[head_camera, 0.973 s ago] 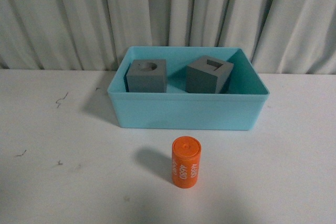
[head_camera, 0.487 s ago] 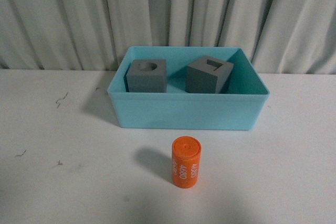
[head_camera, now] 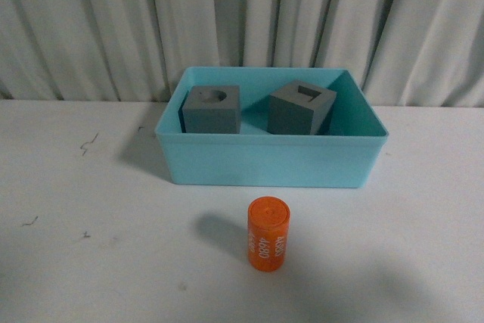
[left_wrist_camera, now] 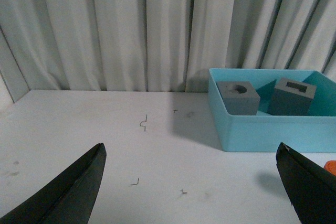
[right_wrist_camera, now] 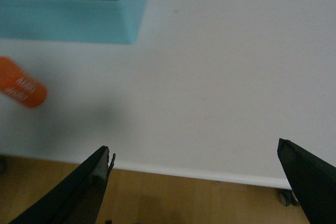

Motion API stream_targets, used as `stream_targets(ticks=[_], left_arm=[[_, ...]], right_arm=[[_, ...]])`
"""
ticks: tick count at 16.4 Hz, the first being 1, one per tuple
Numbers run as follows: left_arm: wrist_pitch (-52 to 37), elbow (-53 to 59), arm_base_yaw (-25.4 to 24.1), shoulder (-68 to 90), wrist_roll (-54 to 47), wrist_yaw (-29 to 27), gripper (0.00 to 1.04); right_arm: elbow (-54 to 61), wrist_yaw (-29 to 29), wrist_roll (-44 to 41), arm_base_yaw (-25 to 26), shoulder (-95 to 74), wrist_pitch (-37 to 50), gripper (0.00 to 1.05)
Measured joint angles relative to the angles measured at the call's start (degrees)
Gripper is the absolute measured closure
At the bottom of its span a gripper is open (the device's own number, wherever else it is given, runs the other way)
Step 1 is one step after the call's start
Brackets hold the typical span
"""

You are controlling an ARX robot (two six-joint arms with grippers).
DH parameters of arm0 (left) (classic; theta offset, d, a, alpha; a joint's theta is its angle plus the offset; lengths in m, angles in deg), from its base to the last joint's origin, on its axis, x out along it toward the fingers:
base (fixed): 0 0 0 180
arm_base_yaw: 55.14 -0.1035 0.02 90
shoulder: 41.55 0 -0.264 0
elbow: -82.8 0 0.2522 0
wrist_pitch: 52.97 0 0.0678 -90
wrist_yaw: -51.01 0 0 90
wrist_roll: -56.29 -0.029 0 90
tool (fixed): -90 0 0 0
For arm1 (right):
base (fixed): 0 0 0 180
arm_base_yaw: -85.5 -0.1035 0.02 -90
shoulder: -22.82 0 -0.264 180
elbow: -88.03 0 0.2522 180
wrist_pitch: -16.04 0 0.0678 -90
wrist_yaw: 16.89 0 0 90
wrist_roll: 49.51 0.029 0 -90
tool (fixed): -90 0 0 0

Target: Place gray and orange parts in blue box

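The blue box (head_camera: 272,163) stands at the back middle of the white table. Inside it sit two gray cubes, one with a round recess (head_camera: 210,111) and one with a square recess (head_camera: 299,111). The orange cylinder (head_camera: 268,234) stands upright on the table in front of the box, outside it. My left gripper (left_wrist_camera: 190,182) hovers open over bare table, to the left of the box (left_wrist_camera: 262,129), holding nothing. My right gripper (right_wrist_camera: 194,182) is open and empty near the table's front edge, with the orange cylinder (right_wrist_camera: 21,90) well off to its side. Neither arm shows in the front view.
A pleated white curtain (head_camera: 242,20) closes off the back of the table. Small dark marks (left_wrist_camera: 143,124) dot the tabletop on the left. Wooden floor (right_wrist_camera: 157,198) shows beyond the table's front edge in the right wrist view.
The orange cylinder's white lettering looks the same. The box and both cubes have not moved.
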Motion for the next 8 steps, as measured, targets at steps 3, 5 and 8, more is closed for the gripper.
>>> stream_targets(ticks=[3, 5, 8], left_arm=[[0.02, 0.00, 0.00, 0.00, 0.00, 0.00, 0.07], [0.02, 0.00, 0.00, 0.00, 0.00, 0.00, 0.07], [0.02, 0.00, 0.00, 0.00, 0.00, 0.00, 0.07]], right_arm=[[-11.13, 7.19, -16.46, -2.38, -16.74, -5.05, 0.06], [-15.69, 6.93, -26.93, -8.02, -26.91, -7.13, 0.06], [-21.97, 5.29, -38.03, -15.58, -39.19, -7.28, 0.06]])
